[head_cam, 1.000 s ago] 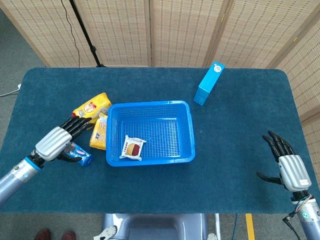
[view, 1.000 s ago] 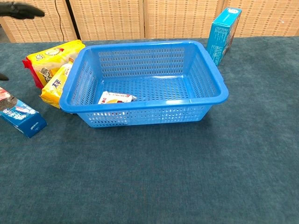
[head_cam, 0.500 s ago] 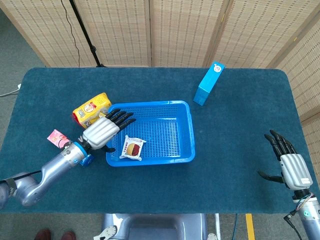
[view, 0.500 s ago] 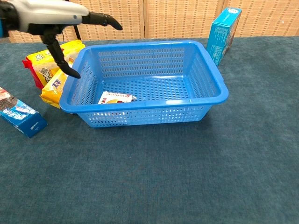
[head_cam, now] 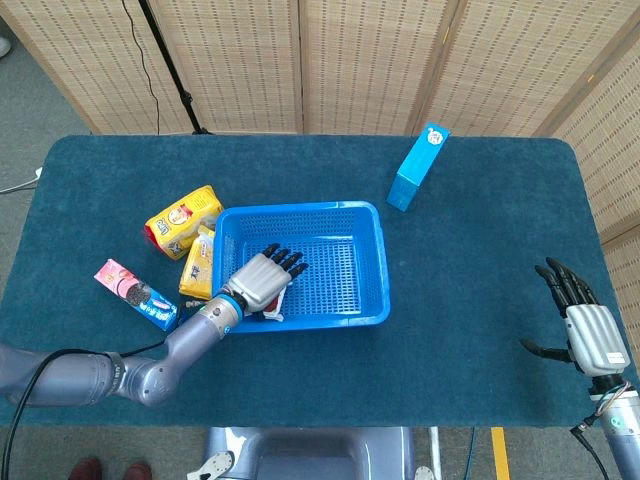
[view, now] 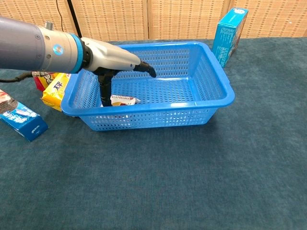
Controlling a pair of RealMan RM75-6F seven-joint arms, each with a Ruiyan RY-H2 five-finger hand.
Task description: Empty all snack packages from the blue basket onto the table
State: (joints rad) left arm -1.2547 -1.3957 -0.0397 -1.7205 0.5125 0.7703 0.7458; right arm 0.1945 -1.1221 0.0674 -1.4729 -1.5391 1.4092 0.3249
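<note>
Risk of a missed pinch: left hand (head_cam: 263, 282) over the last snack packet (view: 123, 100) at lower left of the blue basket (head_cam: 366, 262), fingers spread, thumb down beside it, grip unconfirmed; flat wrapper likely to slide on mesh or basket to shift.

basket (head_cam: 370, 260) open-topped — right half seemingly free
</note>
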